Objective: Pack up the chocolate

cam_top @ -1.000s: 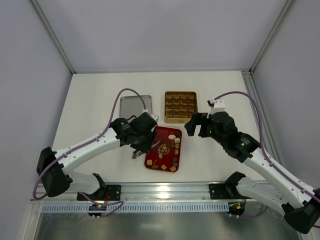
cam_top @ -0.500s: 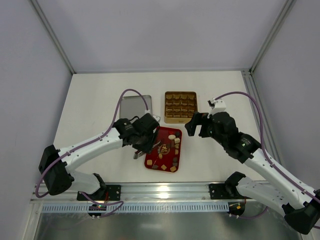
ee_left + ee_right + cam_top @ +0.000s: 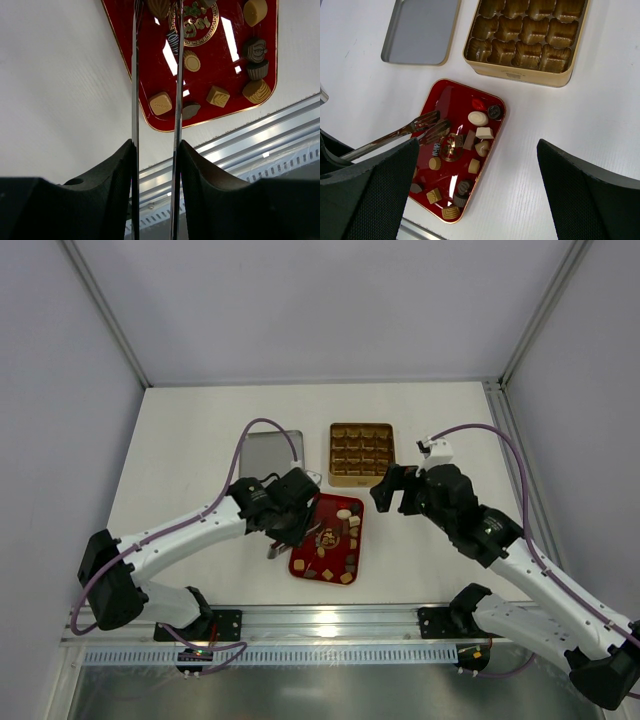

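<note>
Several small chocolates (image 3: 338,538) in tan, cream and dark brown lie on a red tray (image 3: 300,564). They also show in the left wrist view (image 3: 161,103) and the right wrist view (image 3: 478,118). My left gripper (image 3: 289,516) is shut on metal tongs (image 3: 135,75). The tongs' tips (image 3: 429,125) hang over the tray's left part by a brown piece; I cannot tell if they touch it. My right gripper (image 3: 392,490) is open and empty, held above the table right of the tray. The gold tin (image 3: 361,453) has empty compartments.
The tin's grey lid (image 3: 270,454) lies flat left of the tin, behind the left gripper. A metal rail (image 3: 330,620) runs along the near table edge, just below the tray. Frame posts stand at the back corners.
My left arm has edged slightly to the right toward the tray with the tongs. The right arm has barely moved.
</note>
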You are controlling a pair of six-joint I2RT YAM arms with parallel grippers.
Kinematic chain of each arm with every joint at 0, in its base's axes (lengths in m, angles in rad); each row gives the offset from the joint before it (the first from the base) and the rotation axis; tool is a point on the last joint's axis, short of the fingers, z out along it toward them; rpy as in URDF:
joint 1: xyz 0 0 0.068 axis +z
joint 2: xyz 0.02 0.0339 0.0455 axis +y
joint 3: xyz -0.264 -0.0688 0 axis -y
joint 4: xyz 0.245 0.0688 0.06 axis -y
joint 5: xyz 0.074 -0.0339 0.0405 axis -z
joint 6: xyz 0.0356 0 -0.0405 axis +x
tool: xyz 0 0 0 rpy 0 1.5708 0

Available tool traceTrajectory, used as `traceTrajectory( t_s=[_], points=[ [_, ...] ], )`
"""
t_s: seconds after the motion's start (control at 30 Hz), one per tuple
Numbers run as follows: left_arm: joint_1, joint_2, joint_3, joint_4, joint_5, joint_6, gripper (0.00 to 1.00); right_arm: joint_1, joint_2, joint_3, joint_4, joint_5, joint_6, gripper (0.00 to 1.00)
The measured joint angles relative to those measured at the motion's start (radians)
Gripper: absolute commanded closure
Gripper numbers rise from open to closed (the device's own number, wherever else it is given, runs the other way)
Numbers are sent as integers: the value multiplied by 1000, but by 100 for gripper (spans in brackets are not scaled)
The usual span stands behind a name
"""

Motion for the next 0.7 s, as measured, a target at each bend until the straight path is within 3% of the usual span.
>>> traceTrajectory(
  t_s=[0.17,0.37,0.7],
  points=[
    [-6,6,0,0,-6,0,60,0,-3,0,0,0,0,0],
    [-11,10,-2,-1,-13,-3,69,0,-13,-2,0,0,0,0],
    [-15,10,11,-23,-34,-3,70,0,-13,-7,0,0,0,0]
  ],
)
